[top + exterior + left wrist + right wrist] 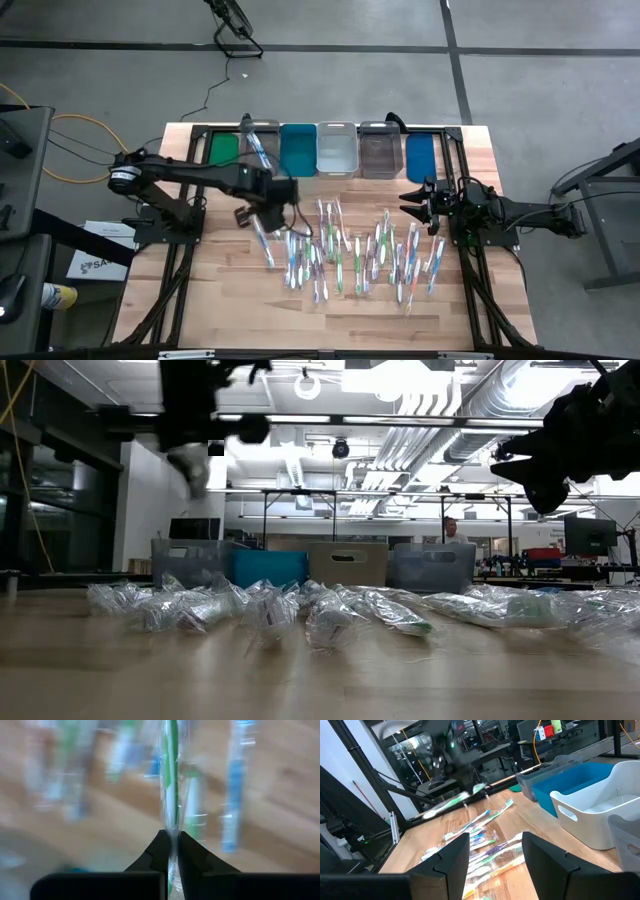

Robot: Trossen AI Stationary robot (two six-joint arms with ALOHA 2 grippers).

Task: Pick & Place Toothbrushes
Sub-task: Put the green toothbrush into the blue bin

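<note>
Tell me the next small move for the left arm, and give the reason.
Probably carry on toward the row of bins at the far edge. The left gripper is shut on a green toothbrush in its clear wrapper and is up off the table, above the pile of toothbrushes, so the pick looks done. The right gripper waits open beside the pile.

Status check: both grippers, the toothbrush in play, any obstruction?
Left gripper shut on a green toothbrush, raised above the pile. Right gripper open, idle at the table's right side. No obstruction visible toward the bins.
</note>
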